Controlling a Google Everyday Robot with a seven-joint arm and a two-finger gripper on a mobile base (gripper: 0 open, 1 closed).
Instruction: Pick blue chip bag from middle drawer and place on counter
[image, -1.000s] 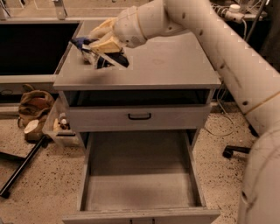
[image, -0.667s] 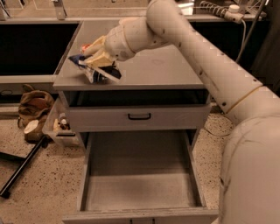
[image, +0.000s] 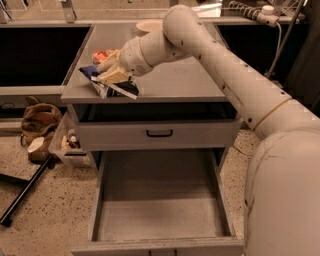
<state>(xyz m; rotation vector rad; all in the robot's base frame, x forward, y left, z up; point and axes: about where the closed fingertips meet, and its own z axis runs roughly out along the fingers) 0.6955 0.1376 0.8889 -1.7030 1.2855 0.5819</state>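
Observation:
The blue chip bag (image: 111, 88) is dark navy with a pale underside. It lies tilted at the front left edge of the grey counter (image: 175, 77) and touches the top. My gripper (image: 111, 71) is right above it, and its cream fingers (image: 116, 76) are opening to let go of the bag. The middle drawer (image: 160, 200) stands pulled wide open below, showing a bare grey floor. My arm reaches in from the right across the counter.
An orange-red snack bag (image: 102, 54) lies just behind the gripper. A pale plate (image: 148, 25) sits at the counter's back. A drawer front with a black handle (image: 160, 133) is above the open drawer. A brown bag (image: 37, 120), a bin (image: 67, 145) and a black pole (image: 25, 192) are on the floor to the left.
My gripper has carried the blue chip bag to the left and down, so that it now rests at the counter's front left edge. The drawer is unchanged.

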